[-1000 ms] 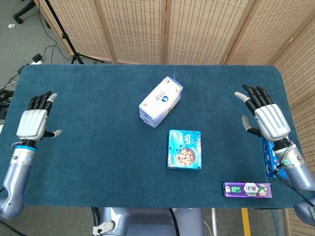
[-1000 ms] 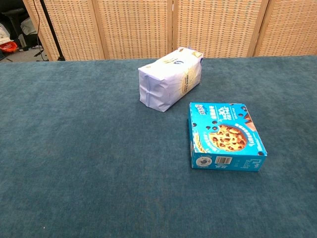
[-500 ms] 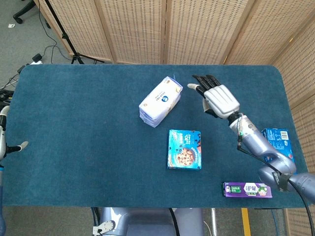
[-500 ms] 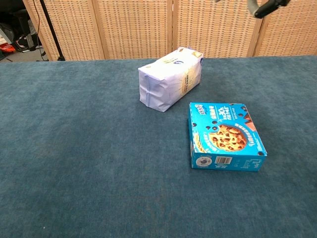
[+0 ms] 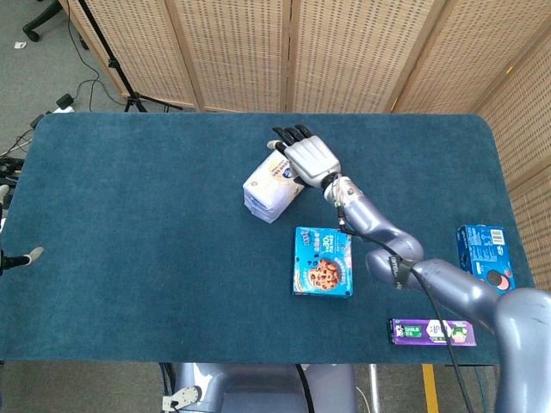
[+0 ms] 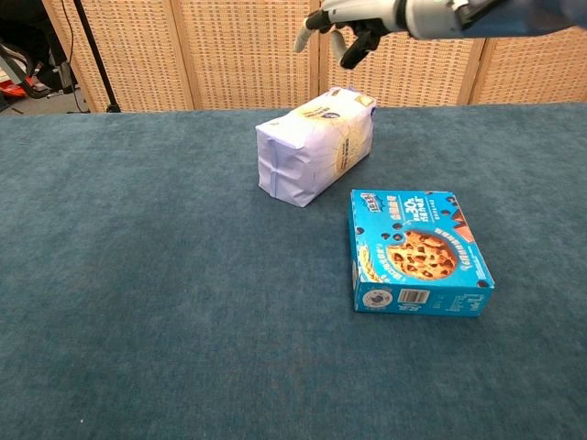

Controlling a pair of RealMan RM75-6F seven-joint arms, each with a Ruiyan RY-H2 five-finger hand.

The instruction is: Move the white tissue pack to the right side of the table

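Since half a second ago my right hand (image 5: 310, 160) has swung in over the tissue pack (image 5: 277, 182), fingers spread, holding nothing. That pack lies just behind the cookie box (image 5: 323, 261), directly beneath my palm, long axis running diagonally; my left hand (image 5: 17, 257) sits well apart, its fingers unreadable.

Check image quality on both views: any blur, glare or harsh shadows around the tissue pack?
Head view: even, diffuse light, no glare; white tissue pack sharp, right hand above it crisp, left hand cut by the frame edge. Chest view: the pack and the cookie box are sharp with soft shadows; the right hand at the top edge looks slightly soft.
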